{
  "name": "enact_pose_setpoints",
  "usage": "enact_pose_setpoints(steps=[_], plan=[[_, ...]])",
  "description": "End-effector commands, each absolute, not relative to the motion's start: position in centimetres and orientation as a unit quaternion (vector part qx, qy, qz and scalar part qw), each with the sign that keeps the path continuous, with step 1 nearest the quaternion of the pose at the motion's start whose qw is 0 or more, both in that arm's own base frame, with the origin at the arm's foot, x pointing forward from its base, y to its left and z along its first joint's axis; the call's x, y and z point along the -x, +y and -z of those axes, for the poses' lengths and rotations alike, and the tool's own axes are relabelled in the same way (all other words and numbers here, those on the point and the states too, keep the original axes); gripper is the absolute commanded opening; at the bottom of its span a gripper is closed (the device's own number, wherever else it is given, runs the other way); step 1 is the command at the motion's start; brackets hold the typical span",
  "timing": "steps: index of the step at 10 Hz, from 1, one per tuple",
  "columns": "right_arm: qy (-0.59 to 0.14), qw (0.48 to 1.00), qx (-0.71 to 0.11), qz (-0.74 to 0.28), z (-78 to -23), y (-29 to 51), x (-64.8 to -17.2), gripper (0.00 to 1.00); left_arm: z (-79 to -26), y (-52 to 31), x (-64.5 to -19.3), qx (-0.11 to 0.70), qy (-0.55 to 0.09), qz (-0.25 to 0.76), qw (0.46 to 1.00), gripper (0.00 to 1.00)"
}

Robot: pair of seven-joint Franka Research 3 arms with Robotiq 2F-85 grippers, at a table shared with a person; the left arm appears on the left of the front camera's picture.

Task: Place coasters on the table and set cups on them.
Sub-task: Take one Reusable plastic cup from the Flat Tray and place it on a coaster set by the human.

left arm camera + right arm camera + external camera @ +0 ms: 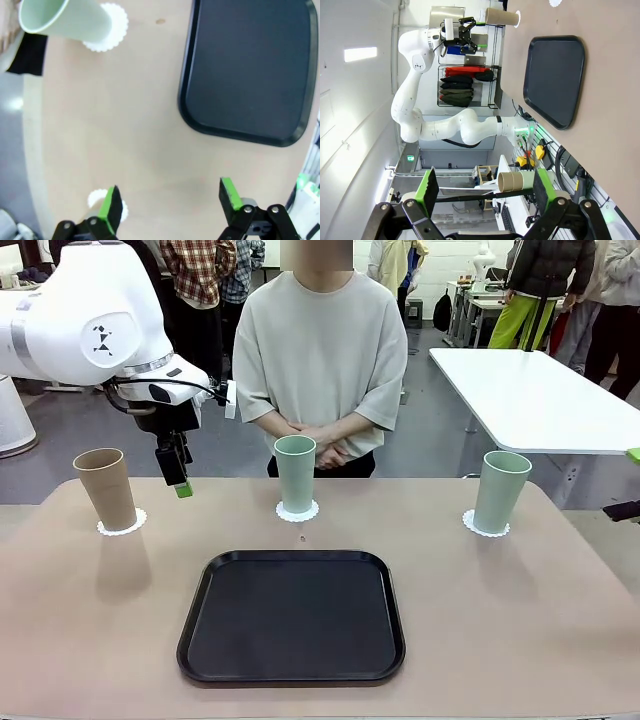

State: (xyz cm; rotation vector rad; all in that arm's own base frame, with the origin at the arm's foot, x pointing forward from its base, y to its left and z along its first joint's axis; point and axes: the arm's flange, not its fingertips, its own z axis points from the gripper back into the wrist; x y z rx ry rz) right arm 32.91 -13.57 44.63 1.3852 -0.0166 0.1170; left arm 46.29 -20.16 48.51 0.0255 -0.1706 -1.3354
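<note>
Foreground, lower centre: a black rounded-corner plastic tray [291, 616] on the beige-pink matte table [520, 620]. Behind it, three tall tapered cups stand on round white lacy paper coasters: tan cup [106, 488] left, mint cup [296, 473] centre, second mint cup [500, 490] right. Upper left, the left gripper [180, 478] hovers, jaws wide and empty. The right gripper [485, 187] likewise gapes, empty.
</note>
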Motion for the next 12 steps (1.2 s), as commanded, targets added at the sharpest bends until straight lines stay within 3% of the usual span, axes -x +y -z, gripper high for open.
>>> enact_pose_setpoints(steps=[1, 3, 5, 6, 9, 12], plan=[[-0.003, 0.769, -0.638, -0.048, -44.8, -13.6, -32.8, 1.00, -51.9, -19.5, -46.9, 0.162, -0.130, 0.583, 0.785, 1.00], [-0.003, 0.769, -0.638, -0.048, -44.8, -13.6, -32.8, 1.00, -51.4, -16.5, -42.6, 0.411, -0.206, 0.446, 0.768, 1.00], [-0.003, 0.769, -0.638, -0.048, -44.8, -13.6, -32.8, 1.00, -50.2, -10.5, -41.4, 0.551, -0.165, 0.359, 0.735, 1.00], [-0.003, 0.769, -0.638, -0.048, -44.8, -13.6, -32.8, 1.00, -48.6, -7.7, -40.8, 0.587, -0.094, 0.298, 0.747, 1.00], [-0.003, 0.769, -0.638, -0.048, -44.8, -13.6, -32.8, 1.00, -48.4, 0.6, -39.0, 0.573, -0.182, 0.168, 0.781, 1.00], [-0.003, 0.769, -0.638, -0.048, -44.8, -13.6, -32.8, 1.00, -47.0, 9.1, -40.1, 0.598, -0.196, 0.059, 0.775, 1.00]])
